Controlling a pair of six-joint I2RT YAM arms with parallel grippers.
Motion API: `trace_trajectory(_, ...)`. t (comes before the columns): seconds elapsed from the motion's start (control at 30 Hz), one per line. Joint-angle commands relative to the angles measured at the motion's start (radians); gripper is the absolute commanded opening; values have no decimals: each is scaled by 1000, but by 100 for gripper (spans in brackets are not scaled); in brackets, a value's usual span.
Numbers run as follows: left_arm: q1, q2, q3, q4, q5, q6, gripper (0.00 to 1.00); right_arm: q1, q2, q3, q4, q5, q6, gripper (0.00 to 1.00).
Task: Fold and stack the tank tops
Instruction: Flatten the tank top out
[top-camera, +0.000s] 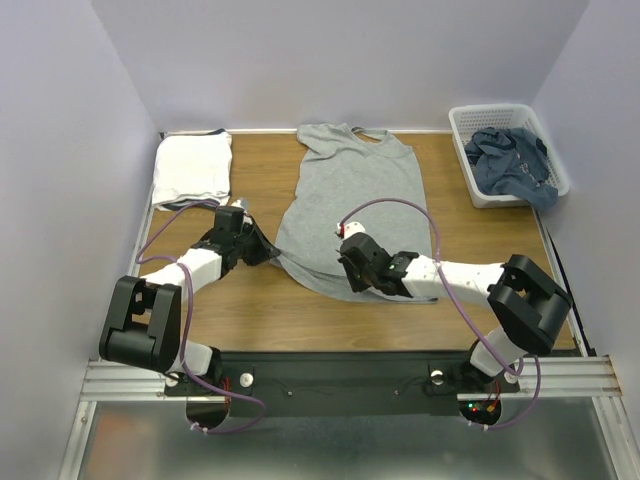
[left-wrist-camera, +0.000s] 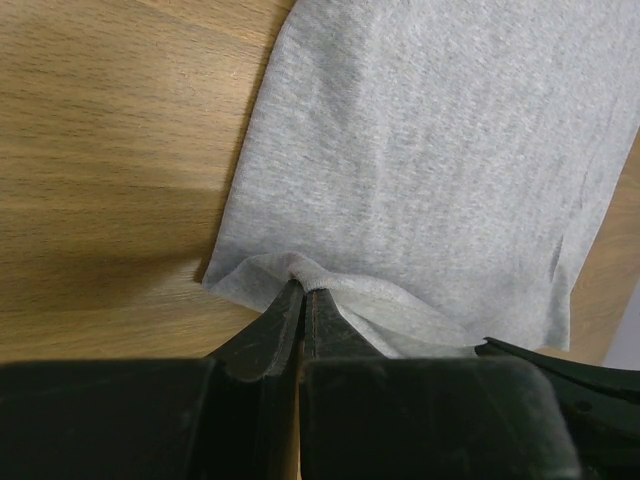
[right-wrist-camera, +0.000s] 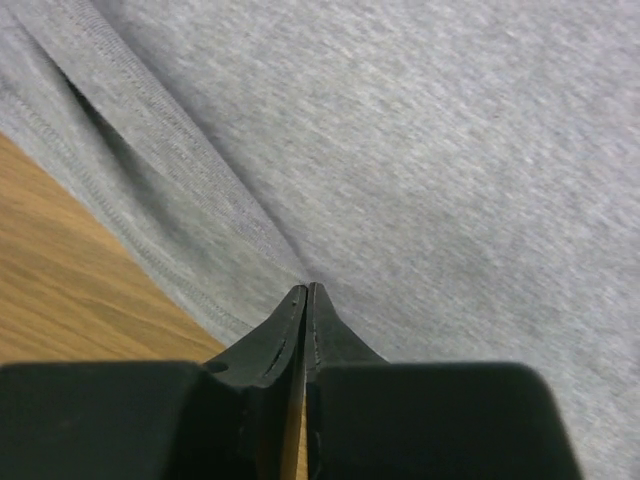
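**The left gripper clamps the near hem of a grey tank top as the first fold is about to begin**

The left gripper (left-wrist-camera: 303, 288) is clenched on a bunched corner of the hem. The right gripper (right-wrist-camera: 307, 292) has its fingers pressed tip to tip at the same hem further along, holding nothing. The grey tank top (top-camera: 350, 190) lies spread flat mid-table (top-camera: 260, 315), neck and straps pointing away from the arms. At the far left corner sits a folded white stack (top-camera: 192, 168). At the far right, a white basket (top-camera: 490, 109) holds a crumpled blue garment (top-camera: 512, 160). The step in hand looks like the grasp before folding. The next move would call for opening the left gripper and regripping the hem without dragging the cloth askew.
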Motion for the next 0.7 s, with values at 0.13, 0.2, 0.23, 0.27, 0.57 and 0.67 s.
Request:
trace_trajectory(0.13, 9, -14, 17, 19, 23, 29, 10, 7, -25, 64, 18, 139, 18, 0)
trace_trajectory(0.2, 9, -17, 11, 21, 26, 30, 11, 7, -28, 74, 13, 162, 17, 0)
trace_trajectory(0.23, 9, -18, 8, 24, 28, 30, 12, 5, -28, 85, 13, 174, 15, 0)
trace_trajectory(0.27, 9, -20, 4, 27, 31, 30, 13, 3, -28, 93, 13, 197, 12, 0)
trace_trajectory(0.57, 7, -74, -27, 52, 41, 27, 44, -9, -2, 185, 5, 326, -10, 0)
trace_trajectory(0.67, 7, -117, -27, 36, 29, 30, 52, -23, 16, 220, 4, 361, -23, 0)
